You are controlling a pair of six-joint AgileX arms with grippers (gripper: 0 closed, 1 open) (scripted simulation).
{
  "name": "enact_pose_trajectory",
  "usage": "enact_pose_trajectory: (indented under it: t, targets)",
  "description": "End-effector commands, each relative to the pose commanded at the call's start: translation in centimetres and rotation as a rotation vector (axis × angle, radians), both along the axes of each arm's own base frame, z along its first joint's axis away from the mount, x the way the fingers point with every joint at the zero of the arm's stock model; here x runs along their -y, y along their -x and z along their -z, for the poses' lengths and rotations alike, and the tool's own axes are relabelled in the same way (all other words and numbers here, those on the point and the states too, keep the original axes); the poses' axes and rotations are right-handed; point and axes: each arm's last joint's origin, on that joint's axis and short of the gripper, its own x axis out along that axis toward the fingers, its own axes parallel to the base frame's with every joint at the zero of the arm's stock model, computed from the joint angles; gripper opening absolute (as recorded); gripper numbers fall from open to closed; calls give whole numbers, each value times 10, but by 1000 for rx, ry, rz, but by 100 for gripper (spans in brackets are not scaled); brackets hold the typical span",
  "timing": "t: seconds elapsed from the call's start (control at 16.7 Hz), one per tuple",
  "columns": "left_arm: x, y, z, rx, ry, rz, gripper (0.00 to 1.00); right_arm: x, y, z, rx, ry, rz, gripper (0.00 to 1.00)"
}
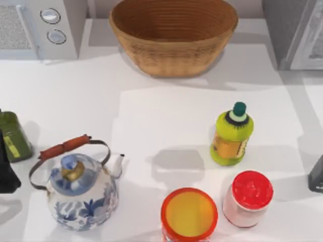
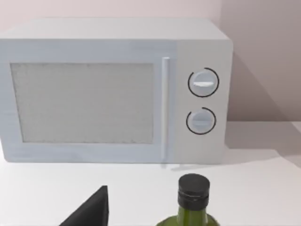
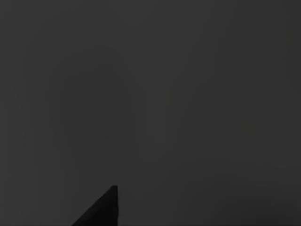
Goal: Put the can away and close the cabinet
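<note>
– White matte tabletop [image 1: 151, 116] against a pale wall, smooth. What's on it?

– Round woven wicker basket [image 1: 174, 35] at the back centre, ribbed weave. Boxy white microwave with two dials [image 1: 40, 25] back left, grey cabinet [image 1: 292, 30] back right. Glossy blue-and-white ceramic teapot with wire handle and red grip [image 1: 81, 194] front left. Dark green glass bottle with black cap [image 1: 14, 136] at the left edge.

– Can?

– Orange-red cylindrical can with flat yellow top [image 1: 189, 214], front centre, cut off by the frame edge. Upright, long axis vertical, yellow end facing up. Just beside it on the right: clear jar with red screw lid [image 1: 247, 198]. Behind that, a yellow-green plastic bottle with dark green cap [image 1: 232, 135], upright.

– Arms?

– Left gripper [image 1: 7, 174] at the left edge beside the green bottle, well apart from the can. Right gripper [image 1: 317, 175] at the right edge. Spread or pressed together: can't tell for either.

– Wrist views?

– Left shows the microwave front, mesh door, vertical handle. Right is dark.
</note>
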Motion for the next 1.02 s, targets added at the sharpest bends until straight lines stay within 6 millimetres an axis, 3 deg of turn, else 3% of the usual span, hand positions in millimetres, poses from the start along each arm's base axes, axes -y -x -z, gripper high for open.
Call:
enact_pose_trajectory:
  t: [0.36,0.54,0.78,1.02]
  targets:
    - [0,0,0,0,0,0,100,-1,2,-1,3,1,-4,100]
    - [0,0,0,0,0,0,100,0,18,-11,29,11,-21,100]
    - [0,0,0,0,0,0,100,6,68,-33,104,40,-55,100]
    - [0,0,0,0,0,0,100,17,151,-37,192,76,-83,100]
